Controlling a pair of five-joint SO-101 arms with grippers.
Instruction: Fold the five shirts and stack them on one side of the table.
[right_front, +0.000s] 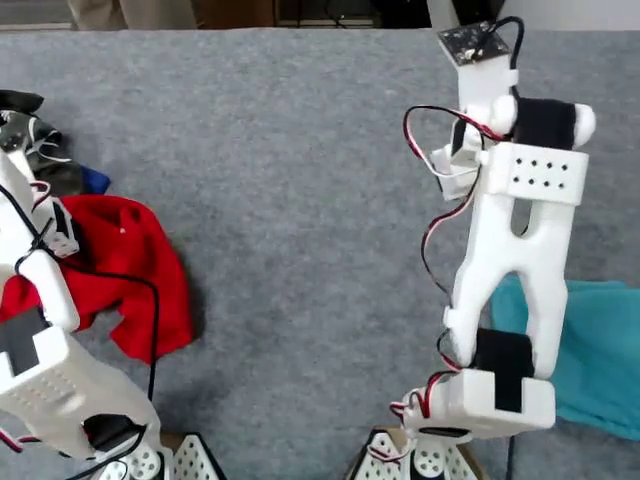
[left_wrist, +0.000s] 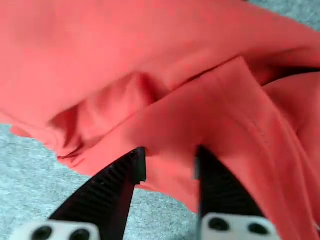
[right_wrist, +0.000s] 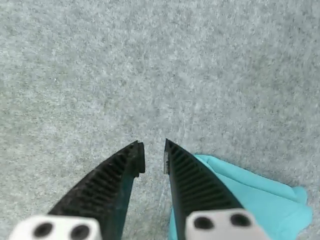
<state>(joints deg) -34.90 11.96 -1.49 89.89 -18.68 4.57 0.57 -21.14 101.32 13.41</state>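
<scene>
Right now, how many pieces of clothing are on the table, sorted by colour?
Red shirt: 1
Teal shirt: 1
Blue cloth: 1, mostly hidden
Dark bundle: 1, black and grey, possibly more than one garment
Total: 4 that can be told apart

The left hand (left_wrist: 170, 167) holds its fingers well apart. The right hand (right_wrist: 154, 159) points downward, its fingers seemingly only a sliver apart.
</scene>
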